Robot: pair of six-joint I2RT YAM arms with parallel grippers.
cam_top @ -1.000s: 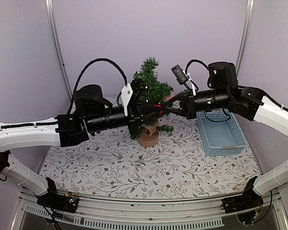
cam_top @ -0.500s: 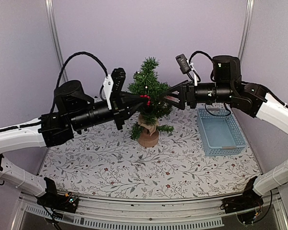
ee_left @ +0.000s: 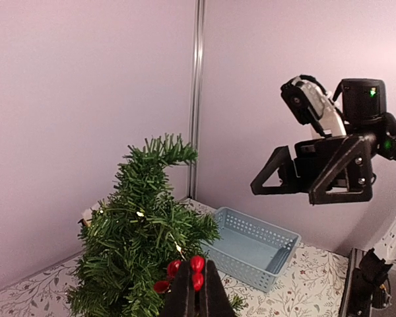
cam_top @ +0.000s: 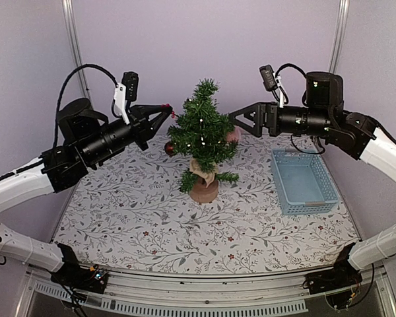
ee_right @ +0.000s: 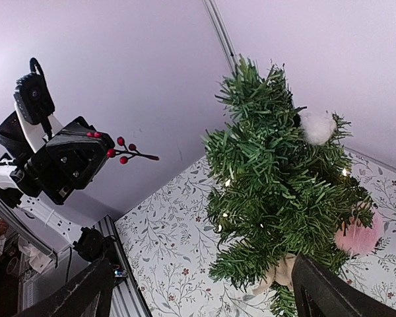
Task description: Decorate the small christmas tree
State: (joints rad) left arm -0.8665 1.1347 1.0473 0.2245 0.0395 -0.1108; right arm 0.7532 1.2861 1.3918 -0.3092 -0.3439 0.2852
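The small christmas tree (cam_top: 202,129) stands upright on its round wooden base (cam_top: 204,191) at mid-table. It carries tiny lights, a dark red ball (cam_top: 169,149), a pink pompom (ee_right: 360,235) and a white pompom (ee_right: 316,125). My left gripper (cam_top: 165,110) hangs left of the treetop, shut on the stem of a red berry sprig (ee_left: 197,265). The sprig juts past the fingertips and stays clear of the branches. To the right of the tree is my right gripper (cam_top: 235,123), open wide and holding nothing.
A light blue plastic basket (cam_top: 303,179) sits on the floral tablecloth (cam_top: 145,224) to the right of the tree, under the right arm. Purple walls with metal posts close off the back and both sides.
Both grippers were together at the tree on the berry sprig. The right one opened and drew back to the right. The left one pulled left and up, keeping the sprig.
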